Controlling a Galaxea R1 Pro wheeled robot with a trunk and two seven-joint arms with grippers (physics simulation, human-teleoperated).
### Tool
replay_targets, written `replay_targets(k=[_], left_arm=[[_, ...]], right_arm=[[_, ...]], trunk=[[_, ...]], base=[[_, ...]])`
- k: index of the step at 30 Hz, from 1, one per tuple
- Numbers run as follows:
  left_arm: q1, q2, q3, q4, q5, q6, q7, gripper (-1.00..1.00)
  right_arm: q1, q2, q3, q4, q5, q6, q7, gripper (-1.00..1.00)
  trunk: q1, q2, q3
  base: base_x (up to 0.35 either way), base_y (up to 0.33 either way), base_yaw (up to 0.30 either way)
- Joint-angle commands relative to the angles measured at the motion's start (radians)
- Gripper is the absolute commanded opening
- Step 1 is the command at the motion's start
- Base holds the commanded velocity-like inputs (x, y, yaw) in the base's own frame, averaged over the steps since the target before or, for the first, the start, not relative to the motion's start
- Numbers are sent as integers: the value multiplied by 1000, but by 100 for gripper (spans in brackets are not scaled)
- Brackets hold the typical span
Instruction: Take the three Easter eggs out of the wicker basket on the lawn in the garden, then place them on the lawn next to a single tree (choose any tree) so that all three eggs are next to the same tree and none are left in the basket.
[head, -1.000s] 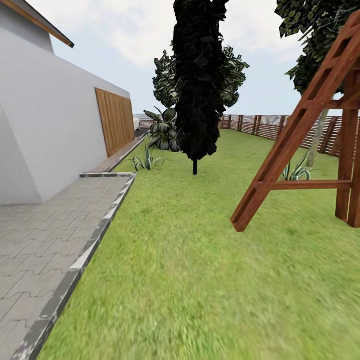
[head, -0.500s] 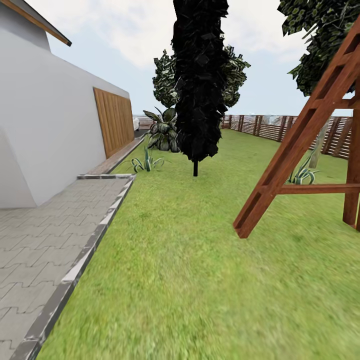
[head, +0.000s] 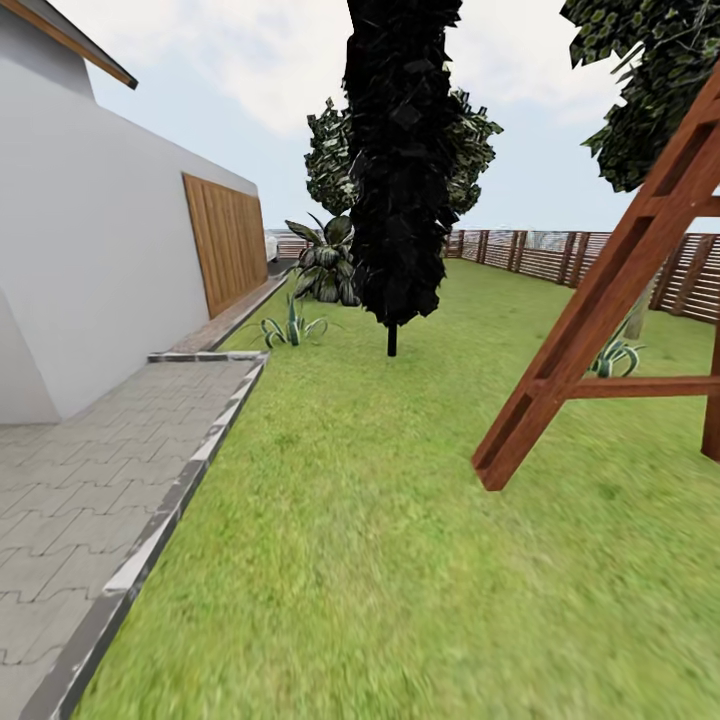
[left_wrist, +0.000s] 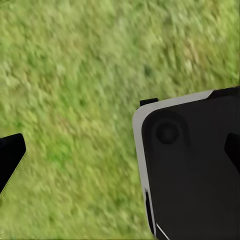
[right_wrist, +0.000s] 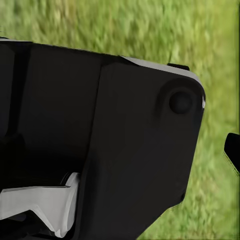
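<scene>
Crossing mottled green lawn (head: 380, 560) toward dark, almost black bushy tree (head: 398, 160), grey paving (head: 70, 500) alongside. Eggs and basket out of sight. Likely light, smooth, rounded eggs; best pinched across the middle. Claws empty.

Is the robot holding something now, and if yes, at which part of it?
No, it is holding nothing. The wrist views show grass and a black body of the robot, and black pincer tips at the side edges, but no egg.
</scene>
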Motion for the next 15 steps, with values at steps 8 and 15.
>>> replay_targets(k=[8, 15], left_arm=[[-1, 0, -5, 1, 0, -3, 1, 100], [-1, 0, -5, 1, 0, -3, 1, 100]], right_arm=[[0, 0, 3, -1, 0, -1, 0, 100], [0, 0, 3, -1, 0, -1, 0, 100]], trunk=[[1, -1, -2], [1, -1, -2]], base=[[337, 0, 0], [336, 0, 0]])
